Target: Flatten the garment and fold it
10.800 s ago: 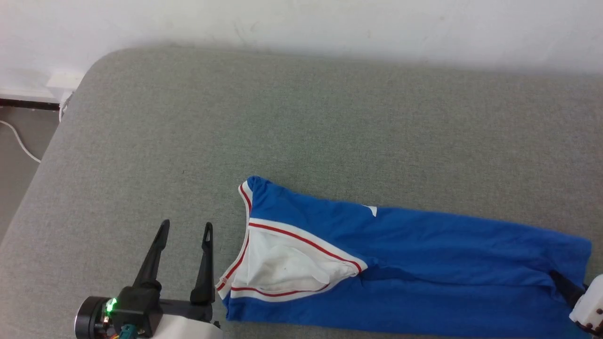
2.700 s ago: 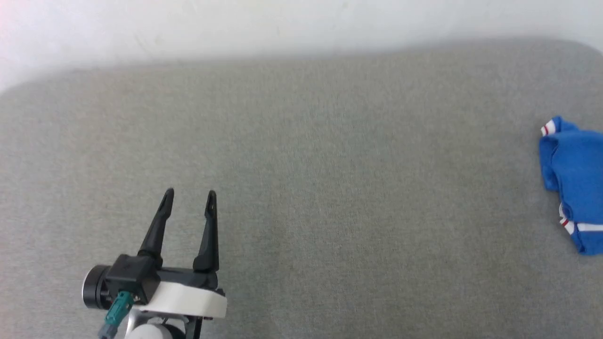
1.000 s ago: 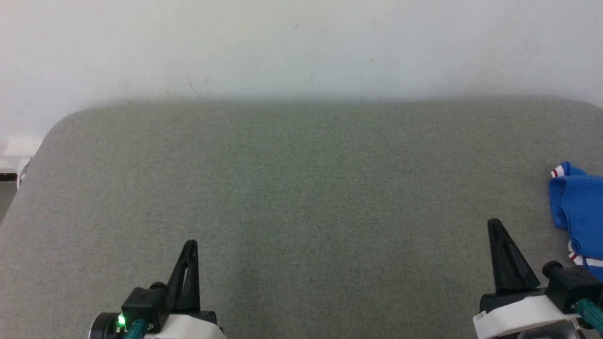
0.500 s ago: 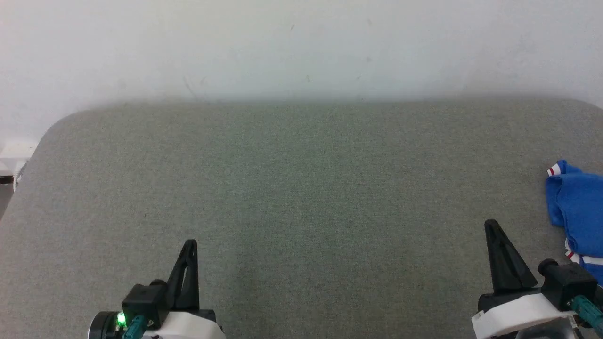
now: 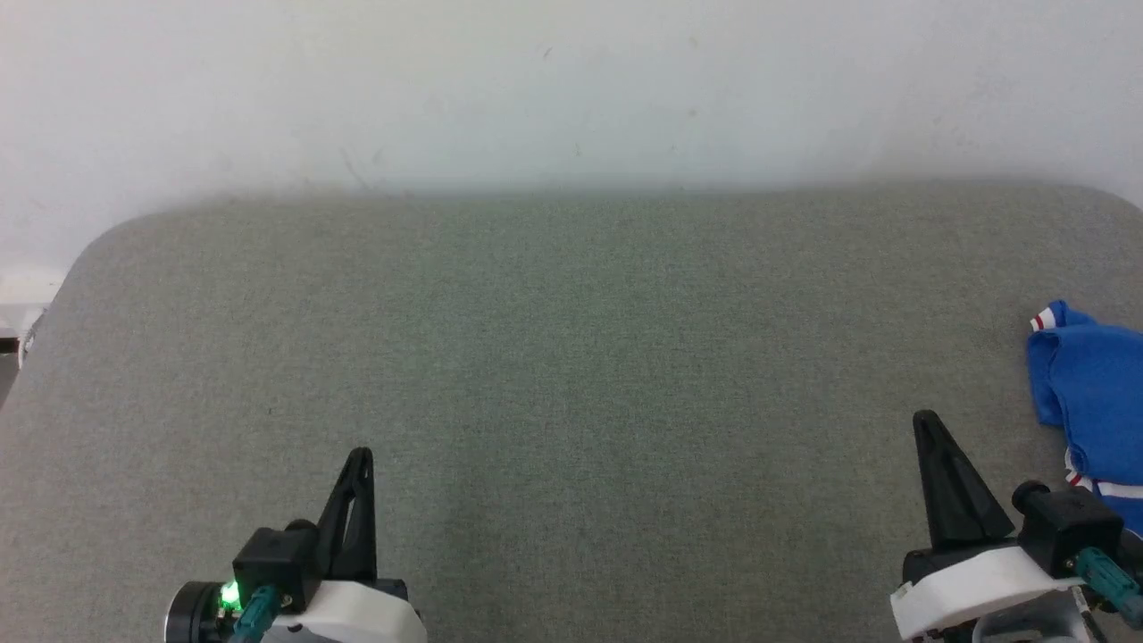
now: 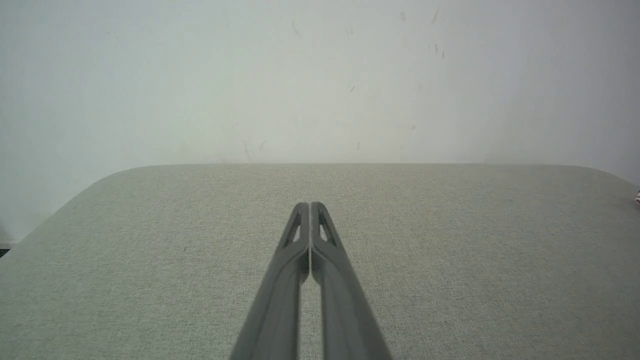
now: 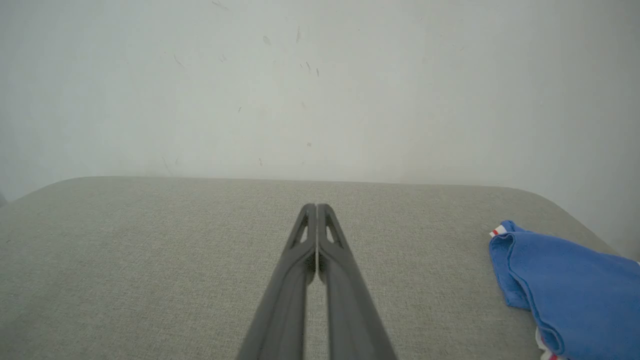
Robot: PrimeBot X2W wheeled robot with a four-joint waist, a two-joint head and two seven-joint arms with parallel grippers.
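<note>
Left hand [image 5: 359, 461] low at left, fingers pressed together, nothing held, over grey fabric table [image 5: 571, 357]. White scuffed wall [image 5: 571, 89] behind far edge. Right hand [image 5: 929, 424] low at right, fingers together, nothing held. Garment [image 5: 1091, 402] blue, folded at table's right edge, just right of right hand, clear of its fingers; red-striped white trim at far corner

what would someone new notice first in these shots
The bright blue garment stands out, folded at the far right edge of the grey fabric surface, with red-striped white trim showing at its corner. Next come the two dark grippers at the near edge, the left gripper at lower left and the right gripper at lower right beside the garment, both shut and holding nothing.
</note>
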